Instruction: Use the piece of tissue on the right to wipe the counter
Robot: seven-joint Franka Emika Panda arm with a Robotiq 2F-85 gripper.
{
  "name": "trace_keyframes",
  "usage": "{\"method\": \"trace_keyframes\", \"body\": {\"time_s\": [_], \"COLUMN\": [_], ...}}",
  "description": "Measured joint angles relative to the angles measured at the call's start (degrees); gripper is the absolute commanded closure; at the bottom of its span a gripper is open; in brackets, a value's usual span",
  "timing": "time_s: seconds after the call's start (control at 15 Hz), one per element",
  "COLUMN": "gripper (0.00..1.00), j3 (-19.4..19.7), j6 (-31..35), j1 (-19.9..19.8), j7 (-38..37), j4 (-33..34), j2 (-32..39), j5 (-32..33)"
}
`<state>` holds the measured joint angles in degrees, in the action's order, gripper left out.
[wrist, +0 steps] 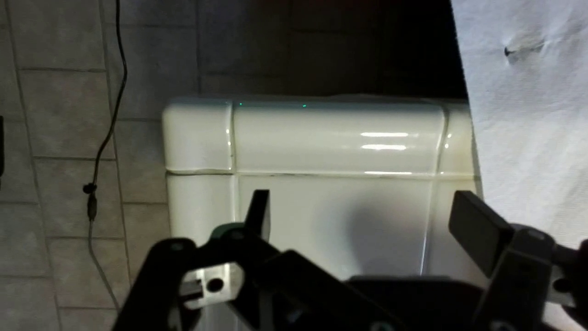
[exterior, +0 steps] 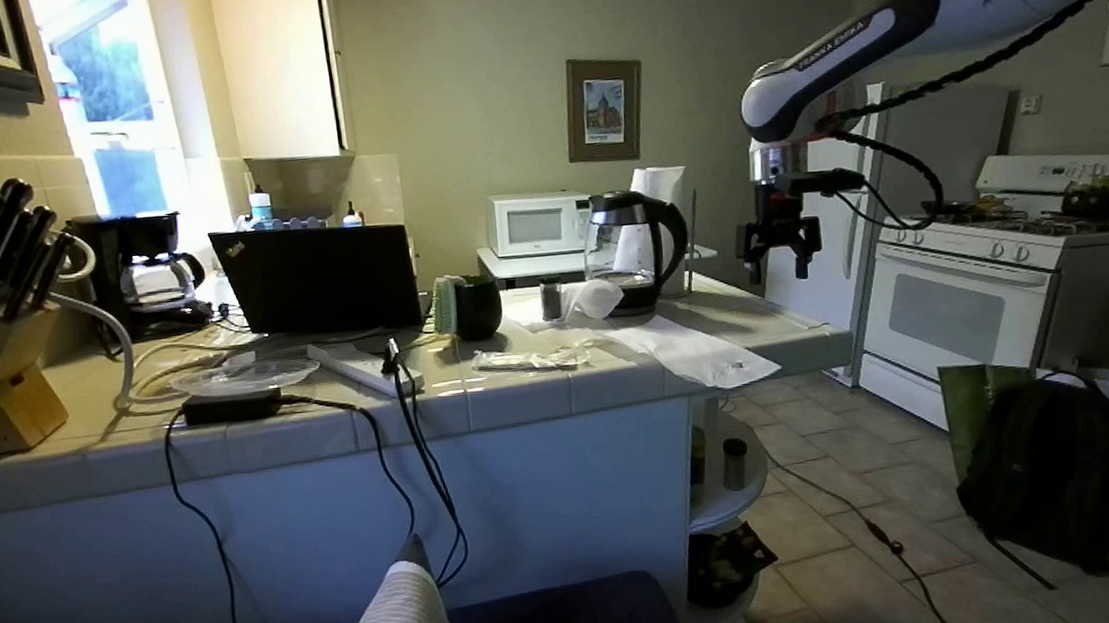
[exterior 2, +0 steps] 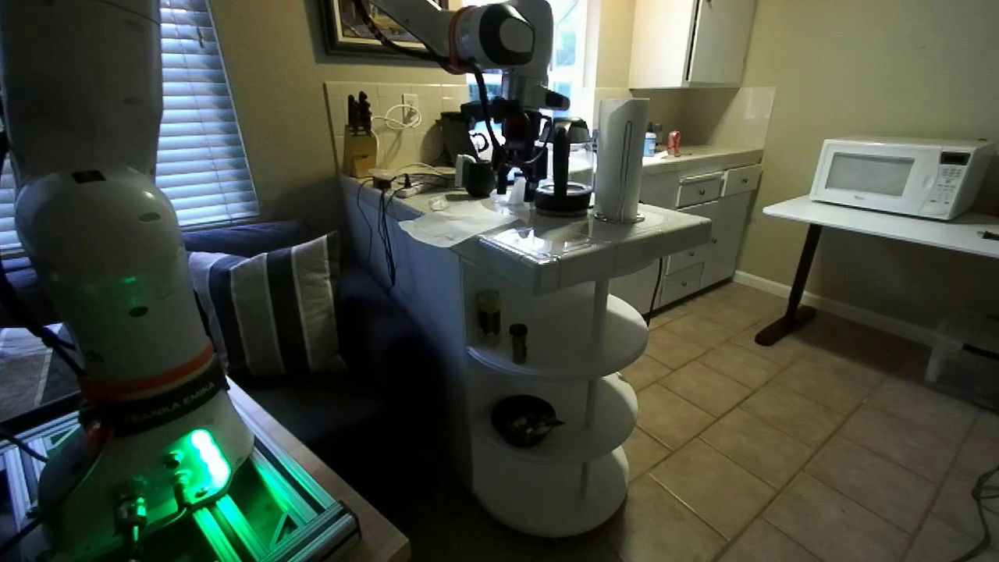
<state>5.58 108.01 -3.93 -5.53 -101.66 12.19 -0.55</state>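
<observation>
The piece of tissue is a thin white rumpled sheet lying on the counter and hanging slightly over its edge. It also shows in an exterior view and at the right of the wrist view. The counter is pale and tiled; its corner fills the middle of the wrist view. My gripper is open and empty above the counter's end. In the wrist view its fingers are spread over bare tile, with the right finger near the tissue's edge. In an exterior view the gripper overlaps the kettle area.
A glass kettle and a paper towel roll stand near the counter's end. A crumpled white piece, a dark jar, a black mug, a laptop and cables lie further along the counter.
</observation>
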Motion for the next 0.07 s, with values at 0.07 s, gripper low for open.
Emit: {"method": "trace_keyframes", "body": {"time_s": [0.07], "gripper": [0.0], "j3": [0.0], "j6": [0.32], "j1": [-0.08], "j7": [0.03], "j4": [-0.79], "j2": [-0.69], "j5": [0.0]}}
